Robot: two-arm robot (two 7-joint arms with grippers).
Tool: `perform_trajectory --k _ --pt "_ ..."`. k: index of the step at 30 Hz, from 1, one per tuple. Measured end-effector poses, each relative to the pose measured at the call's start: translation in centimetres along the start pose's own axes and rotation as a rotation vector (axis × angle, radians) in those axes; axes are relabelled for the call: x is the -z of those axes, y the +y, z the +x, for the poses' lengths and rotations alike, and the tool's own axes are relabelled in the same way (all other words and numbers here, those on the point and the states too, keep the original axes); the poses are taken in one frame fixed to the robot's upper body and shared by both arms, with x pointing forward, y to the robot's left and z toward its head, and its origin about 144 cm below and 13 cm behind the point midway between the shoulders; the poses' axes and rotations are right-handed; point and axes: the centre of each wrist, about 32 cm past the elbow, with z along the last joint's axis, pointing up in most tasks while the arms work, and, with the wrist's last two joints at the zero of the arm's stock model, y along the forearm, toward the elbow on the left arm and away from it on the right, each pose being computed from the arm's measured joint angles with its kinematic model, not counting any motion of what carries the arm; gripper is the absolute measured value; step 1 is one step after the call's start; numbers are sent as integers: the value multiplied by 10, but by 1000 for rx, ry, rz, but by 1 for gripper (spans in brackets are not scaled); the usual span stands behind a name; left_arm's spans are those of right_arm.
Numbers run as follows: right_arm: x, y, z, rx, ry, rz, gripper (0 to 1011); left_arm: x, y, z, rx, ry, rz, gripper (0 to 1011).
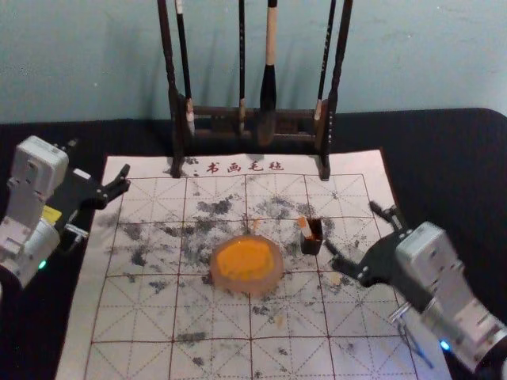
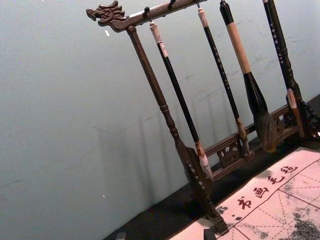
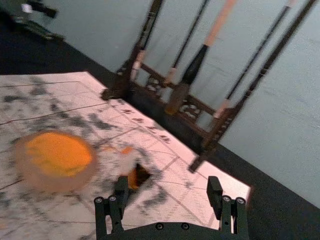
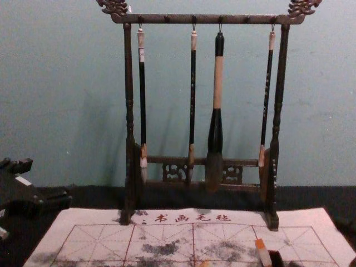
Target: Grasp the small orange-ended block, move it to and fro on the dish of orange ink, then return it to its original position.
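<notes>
A: Behind your work is a pale blue wall (image 4: 67,83), then the black table (image 1: 444,131) and a white gridded mat (image 1: 142,317). Red characters (image 4: 192,218) along its far edge read 书画毛毡.

B: On that edge you have a dark wooden rack (image 4: 129,111) with dragon-like carved ends.

A: Your right gripper (image 1: 351,228) is at the mat's right side, near the small container, its fingers spread and nothing between them. Your left gripper (image 1: 100,165) is by the mat's far left corner, its fingers apart and empty too. It carries a yellow sticker (image 1: 51,215); I can't make out any writing there.

B: Four brushes hang for you from the rack. The thickest brush (image 4: 217,83) has a pale wooden handle section. The leftmost brush (image 4: 142,100) wears a white label (image 4: 141,55), too small to read, and the rightmost brush (image 4: 266,83) has tiny characters down its shaft.

A: Nearer you, mid-mat, sits the round dish (image 1: 274,282) of orange ink (image 1: 245,257). To its right is a small dark container (image 1: 311,245), orange inside.

B: And your block (image 4: 262,253)? Orange end up, pale body below, tilted, at the container's left side. I can't tell whether its foot is inside.
</notes>
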Motion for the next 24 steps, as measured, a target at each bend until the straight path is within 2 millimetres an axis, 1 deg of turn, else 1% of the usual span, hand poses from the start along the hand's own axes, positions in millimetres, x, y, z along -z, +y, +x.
perform_trajectory --k 3,4,7,11,13,14,17,18,20,24 --pt "1 1 -16 -21 -26 8 1000 0 0 0 0 0 0 1001" --pt "1 1 -16 -21 -26 8 1000 0 0 0 0 0 0 1001" --pt "3 4 -25 -26 -43 9 1000 0 0 0 0 0 0 1001" --pt "4 15 -36 -13 -63 9 1000 0 0 0 0 0 0 1001" --pt "4 21 -39 -1 -67 7 1000 0 0 0 0 0 0 1001" --pt "4 21 -39 -1 -67 7 1000 0 0 0 0 0 0 1001" --pt "2 32 -45 14 -67 3 1000 0 0 0 0 0 0 1001" --pt "2 32 -45 14 -67 3 1000 0 0 0 0 0 0 1001" --pt "0 40 -47 21 -65 -7 1000 0 0 0 0 0 0 1001" --pt "-3 49 -49 29 -58 -18 1000 0 0 0 0 0 0 1001"
